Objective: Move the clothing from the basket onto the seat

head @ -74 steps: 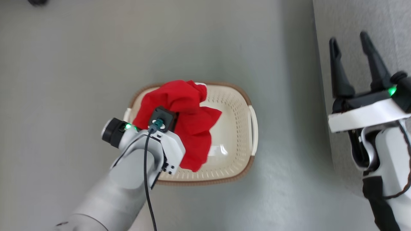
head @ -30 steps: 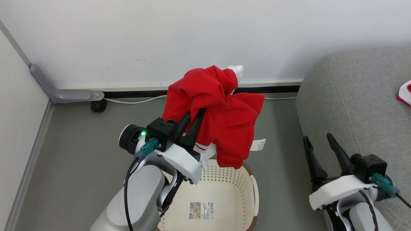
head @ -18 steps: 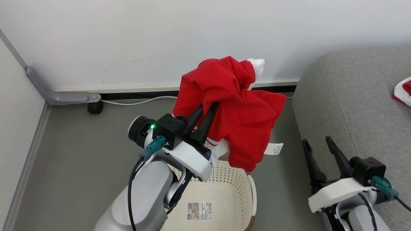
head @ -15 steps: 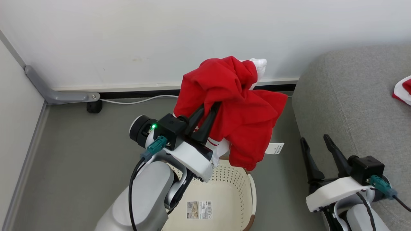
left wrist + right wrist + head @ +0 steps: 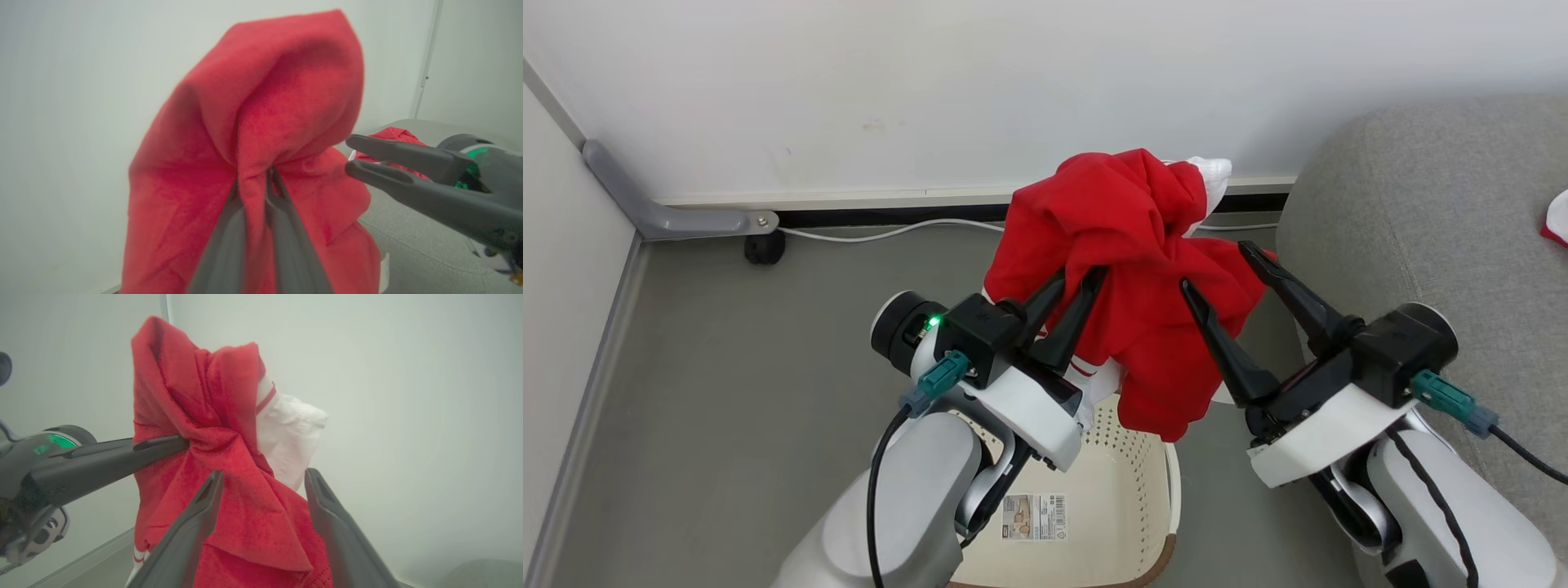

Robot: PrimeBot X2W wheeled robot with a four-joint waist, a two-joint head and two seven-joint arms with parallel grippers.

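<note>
The left gripper (image 5: 1081, 274) has its two dark fingers pressed close together, pinching a fold of the clothing (image 5: 1127, 204) just behind their tips. The left forearm (image 5: 923, 490) rises beneath it, the wrist bent so the fingers slant up and toward the other arm. The right gripper (image 5: 1214, 265) has its fingers spread wide and grips nothing. Its tips point toward the left gripper's tips, close beside them, with the right forearm (image 5: 1445, 506) angling in behind.
</note>
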